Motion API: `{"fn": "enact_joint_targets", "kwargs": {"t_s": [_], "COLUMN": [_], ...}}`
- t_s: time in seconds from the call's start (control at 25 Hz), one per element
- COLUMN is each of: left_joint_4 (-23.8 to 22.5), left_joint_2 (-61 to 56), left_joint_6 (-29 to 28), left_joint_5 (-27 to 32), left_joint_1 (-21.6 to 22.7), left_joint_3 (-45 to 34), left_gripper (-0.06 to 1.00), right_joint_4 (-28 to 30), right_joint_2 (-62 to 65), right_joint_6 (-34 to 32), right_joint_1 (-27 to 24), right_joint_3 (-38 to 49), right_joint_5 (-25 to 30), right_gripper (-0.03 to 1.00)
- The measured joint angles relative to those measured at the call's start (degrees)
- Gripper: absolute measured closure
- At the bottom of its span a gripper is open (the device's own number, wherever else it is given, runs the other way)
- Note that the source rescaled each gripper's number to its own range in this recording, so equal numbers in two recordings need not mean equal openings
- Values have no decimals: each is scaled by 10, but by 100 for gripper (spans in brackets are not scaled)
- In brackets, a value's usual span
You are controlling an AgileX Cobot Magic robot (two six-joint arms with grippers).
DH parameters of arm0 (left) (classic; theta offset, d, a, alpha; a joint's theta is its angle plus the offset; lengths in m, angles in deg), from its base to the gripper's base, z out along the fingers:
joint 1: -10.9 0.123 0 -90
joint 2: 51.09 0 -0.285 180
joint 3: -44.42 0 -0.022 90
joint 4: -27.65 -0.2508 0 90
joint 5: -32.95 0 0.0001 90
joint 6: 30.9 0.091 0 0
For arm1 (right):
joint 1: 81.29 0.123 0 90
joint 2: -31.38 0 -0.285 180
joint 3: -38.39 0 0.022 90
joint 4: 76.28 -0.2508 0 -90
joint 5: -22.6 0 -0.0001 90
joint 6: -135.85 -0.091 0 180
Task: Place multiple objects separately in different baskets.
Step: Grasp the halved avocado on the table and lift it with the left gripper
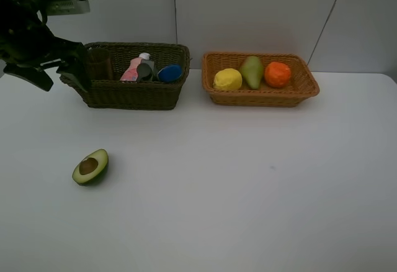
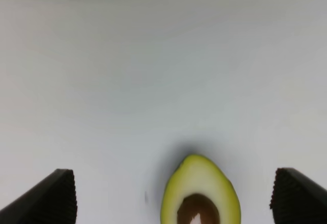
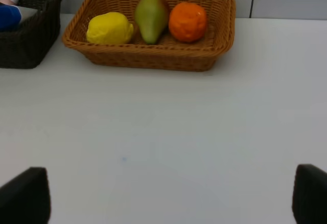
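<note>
the white worktop (image 1: pixel 248 191) carries two wicker baskets side by side at the far edge, a little apart. the dark basket (image 1: pixel 133 92) on the left holds a pink bottle (image 1: pixel 131 70), a brownish cup (image 1: pixel 99 64) at its left end, a black pump bottle (image 1: pixel 145 71) and a bottle with a blue cap (image 1: pixel 169 72). the orange-tan basket (image 1: pixel 260 95) on the right holds a lemon (image 1: pixel 227 79), a pear (image 1: pixel 252 71) and an orange (image 1: pixel 277 74) in a row, each touching or nearly touching its neighbour. the avocado half (image 1: pixel 90 166) lies alone on the worktop, cut face and pit up, well in front of the dark basket and outside both. the left hand (image 2: pixel 173 198) is released, fingers spread wide with the avocado half between them in its wrist view, not touching it. the right hand (image 3: pixel 168 198) is also released and grasps nothing, over bare worktop in front of the orange-tan basket.
</note>
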Motion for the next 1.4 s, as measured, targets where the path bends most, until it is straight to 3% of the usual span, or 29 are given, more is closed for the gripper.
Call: {"fn": "enact_joint_targets", "kwargs": {"t_s": [0.44, 0.76, 1.16, 1.4], "left_joint_4": [1, -31, -33, 11], "left_joint_2": [-4, -4, 47, 97], "left_joint_6": [-38, -82, -85, -48], "left_joint_5": [-72, -133, -189, -202], "left_joint_1": [-49, -77, -77, -77], "left_joint_3": [-105, -169, -209, -209], "left_gripper": [-5, -5, -5, -5], "right_joint_4": [0, 0, 0, 0], "right_joint_2": [0, 0, 0, 0], "right_joint_6": [0, 0, 0, 0], "right_joint_1": [0, 0, 0, 0], "right_joint_3": [0, 0, 0, 0], "right_joint_5": [0, 0, 0, 0], "right_gripper": [-3, -3, -3, -3]}}
